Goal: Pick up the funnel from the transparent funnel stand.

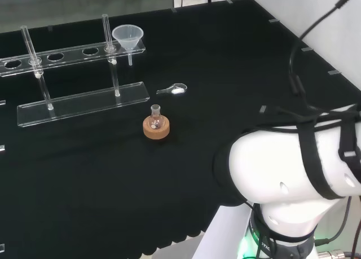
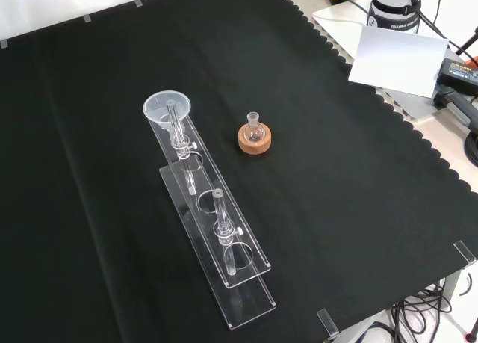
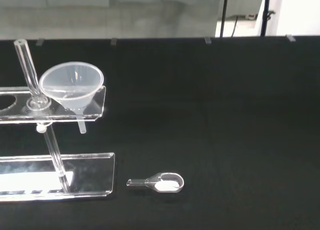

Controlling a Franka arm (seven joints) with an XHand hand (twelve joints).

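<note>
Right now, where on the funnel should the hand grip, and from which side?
Probably the funnel's wide cone rim, coming from above: its stem hangs through the end hole of the funnel stand, so it lifts straight up. An upright rod crowds one side.

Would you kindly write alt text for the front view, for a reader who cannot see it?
A clear funnel sits in the far end hole of a transparent funnel stand on black cloth. To the stand's right, a small round flask rests on a cork ring.

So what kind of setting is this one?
Likely a lab bench set up for robot trials: a clear funnel stand holding a funnel, a small flask on a cork ring, all on black cloth.
</note>
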